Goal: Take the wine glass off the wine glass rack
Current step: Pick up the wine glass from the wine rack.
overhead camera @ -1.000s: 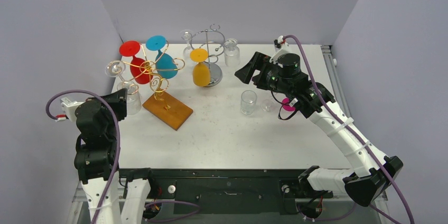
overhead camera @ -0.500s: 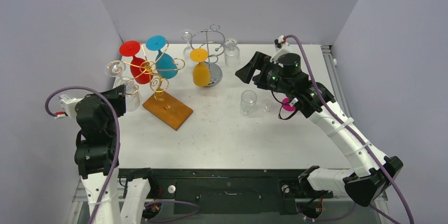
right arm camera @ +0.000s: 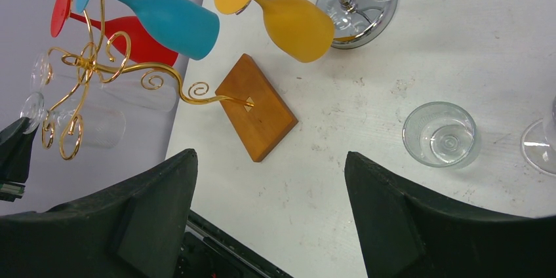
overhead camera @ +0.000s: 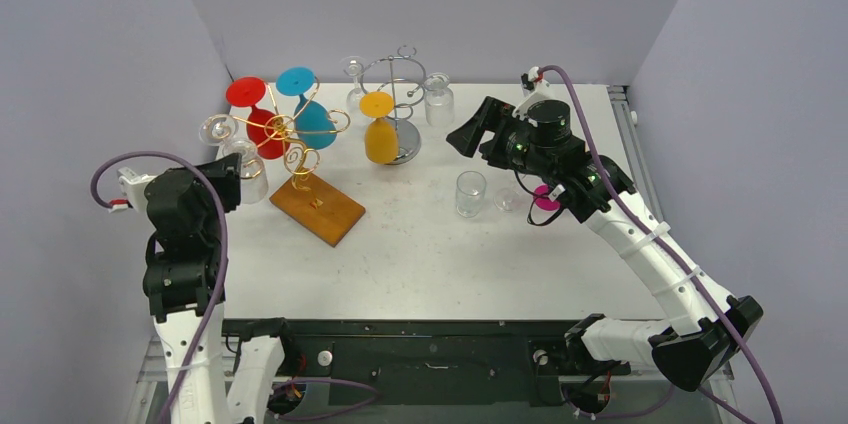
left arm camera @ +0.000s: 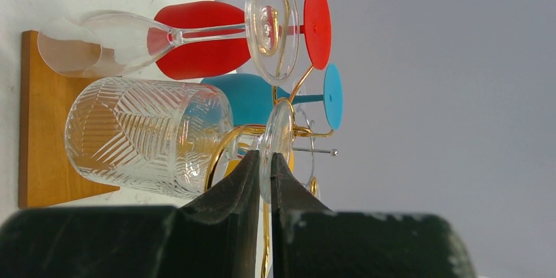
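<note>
The gold wire wine glass rack [overhead camera: 290,134] stands on a wooden base [overhead camera: 317,206] at the left of the table. A clear cut-pattern wine glass [left arm camera: 144,137] hangs upside down on its near-left arm. My left gripper [left arm camera: 263,158] is shut on the rim of that glass's foot [left arm camera: 278,135], which still sits in the gold loop [left arm camera: 223,153]. A plain clear glass [left arm camera: 131,39], a red one [left arm camera: 203,39] and a blue one [left arm camera: 249,98] also hang there. My right gripper [right arm camera: 270,155] is open and holds nothing, high above the table's middle.
A silver rack [overhead camera: 400,94] at the back centre carries a yellow glass [overhead camera: 381,139] and clear ones. A clear tumbler [overhead camera: 470,192] and a small glass with a pink foot [overhead camera: 545,197] stand under the right arm. The side wall is close on the left.
My left arm has shifted slightly toward the far side, with the clear glass's foot still in its grip. The right arm has not moved.
</note>
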`<state>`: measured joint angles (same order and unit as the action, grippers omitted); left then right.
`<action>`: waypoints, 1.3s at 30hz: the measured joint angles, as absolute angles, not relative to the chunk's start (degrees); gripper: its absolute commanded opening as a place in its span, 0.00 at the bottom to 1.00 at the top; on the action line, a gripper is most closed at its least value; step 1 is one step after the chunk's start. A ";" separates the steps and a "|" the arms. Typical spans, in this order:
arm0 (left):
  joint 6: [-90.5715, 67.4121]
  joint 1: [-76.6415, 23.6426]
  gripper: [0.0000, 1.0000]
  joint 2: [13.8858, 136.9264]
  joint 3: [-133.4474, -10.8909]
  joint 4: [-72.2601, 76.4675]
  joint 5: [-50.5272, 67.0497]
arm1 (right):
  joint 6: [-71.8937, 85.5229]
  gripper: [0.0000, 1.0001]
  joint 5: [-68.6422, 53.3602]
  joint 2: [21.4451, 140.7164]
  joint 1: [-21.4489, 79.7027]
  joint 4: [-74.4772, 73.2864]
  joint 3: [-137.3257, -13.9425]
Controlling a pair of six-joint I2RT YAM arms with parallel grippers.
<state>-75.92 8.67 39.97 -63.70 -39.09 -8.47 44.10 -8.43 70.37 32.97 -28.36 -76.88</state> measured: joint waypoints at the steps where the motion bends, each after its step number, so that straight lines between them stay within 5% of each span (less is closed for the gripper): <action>1: -75.92 8.67 0.00 40.29 -63.70 -38.98 -8.23 | 44.10 0.78 -8.43 70.37 32.97 -28.36 -76.88; 39: -74.28 8.67 0.00 43.88 -66.52 -39.03 4.84 | 44.12 0.78 -8.45 70.37 32.64 -28.36 -76.88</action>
